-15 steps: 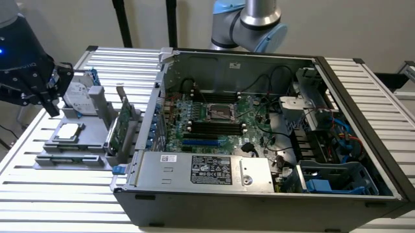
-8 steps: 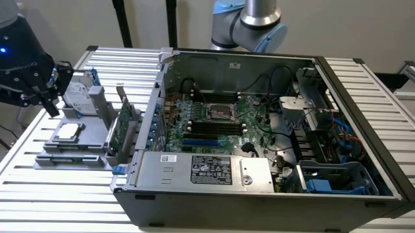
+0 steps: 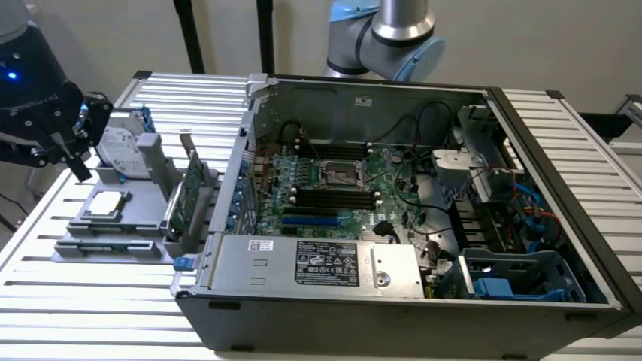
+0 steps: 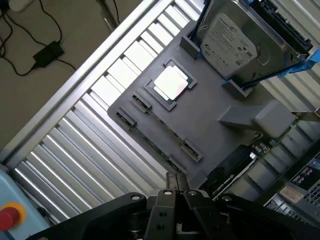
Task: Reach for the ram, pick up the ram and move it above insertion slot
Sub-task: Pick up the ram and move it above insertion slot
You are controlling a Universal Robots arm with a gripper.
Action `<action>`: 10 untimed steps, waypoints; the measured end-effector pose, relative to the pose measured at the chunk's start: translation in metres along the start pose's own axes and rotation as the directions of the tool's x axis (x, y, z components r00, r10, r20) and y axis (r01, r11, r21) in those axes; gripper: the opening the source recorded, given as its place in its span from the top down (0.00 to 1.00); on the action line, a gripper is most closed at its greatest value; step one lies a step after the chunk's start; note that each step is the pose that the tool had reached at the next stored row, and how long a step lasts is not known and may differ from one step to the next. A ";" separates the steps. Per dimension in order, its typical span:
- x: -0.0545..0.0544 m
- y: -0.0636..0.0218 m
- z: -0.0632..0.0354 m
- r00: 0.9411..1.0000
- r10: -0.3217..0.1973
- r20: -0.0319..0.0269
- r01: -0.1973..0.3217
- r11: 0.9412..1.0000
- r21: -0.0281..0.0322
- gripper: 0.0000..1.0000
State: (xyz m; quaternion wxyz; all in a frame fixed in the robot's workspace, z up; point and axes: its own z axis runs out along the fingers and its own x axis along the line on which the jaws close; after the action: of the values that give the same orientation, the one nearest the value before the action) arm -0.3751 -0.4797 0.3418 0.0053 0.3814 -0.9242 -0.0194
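The gripper [image 3: 71, 158] is being held in the upper left of the exterior frame, over the near end of a grey fixture [image 3: 135, 222] that is being carried on the slatted surface [image 3: 90, 301] to the left of the open computer case [image 3: 602, 263]. In the wrist view the jaws are being shown drawn close together, with nothing gripped between them.

What is being taken for the ram [image 4: 152, 142] is being seen edge-on as a thin strip. It is standing between small clips along the fixture's outer edge, on the side of the processor [image 4: 171, 84] away from the hard drive [image 4: 232, 42]. Its long axis is being run along that edge, and its nearer end is lying just beyond the jaw tips, lower than them.

In the exterior frame this places the ram below the jaws and slightly to the right. The dark memory slots [image 3: 331, 197] on the motherboard are lying well apart from it, toward the frame's centre. The wider expansion card [image 3: 186, 199] is being held upright at the fixture's case-side end and is not being touched.
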 end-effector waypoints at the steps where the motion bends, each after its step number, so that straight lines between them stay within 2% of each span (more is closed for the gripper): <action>1: 0.000 0.0000 -0.0001 1.000 -0.018 -0.001 0.018 1.000 0.000 0.89; 6: 0.000 0.0000 0.0000 0.994 -0.108 -0.004 0.108 0.994 -0.001 0.89; 10: 0.000 0.0000 0.0000 0.983 -0.181 -0.007 0.181 0.984 -0.002 0.89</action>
State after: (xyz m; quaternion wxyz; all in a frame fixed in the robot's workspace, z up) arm -0.3750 -0.4797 0.3419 0.0071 0.4638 -0.8857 -0.0189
